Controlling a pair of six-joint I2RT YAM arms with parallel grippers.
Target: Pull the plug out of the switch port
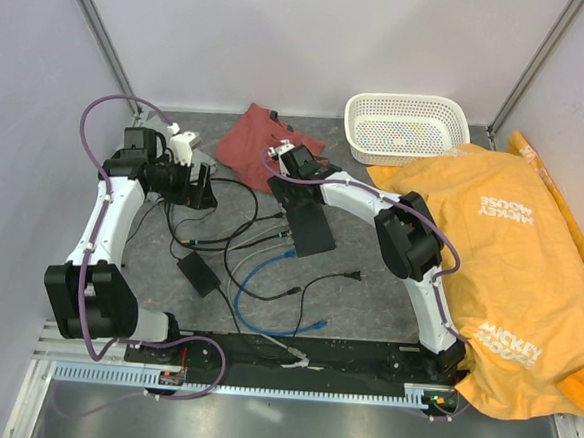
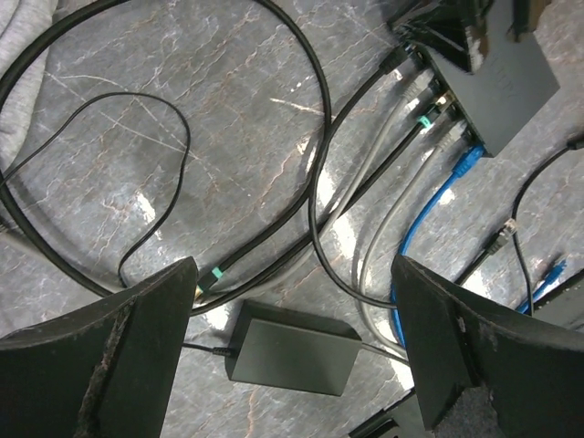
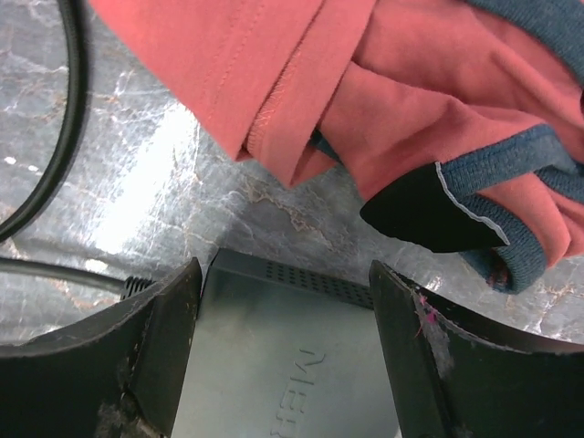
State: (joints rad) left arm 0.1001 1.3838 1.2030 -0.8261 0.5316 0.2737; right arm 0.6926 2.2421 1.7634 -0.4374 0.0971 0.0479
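Top view: your switch (image 1: 308, 225), a flat matte black box, sits mid-table; right gripper (image 1: 294, 165) is at its far end, probably bracing it.
Left wrist: left gripper (image 2: 297, 351) hangs wide apart, empty, over glossy cables; the blue plug (image 2: 467, 161) is still seated.
Right wrist: fingers (image 3: 164, 333) spread, straddling the switch, not clamped.

Both arms reached forward over the table, the left gripper (image 2: 297, 351) and right gripper (image 3: 285, 351) each pointed down with jaws spread.
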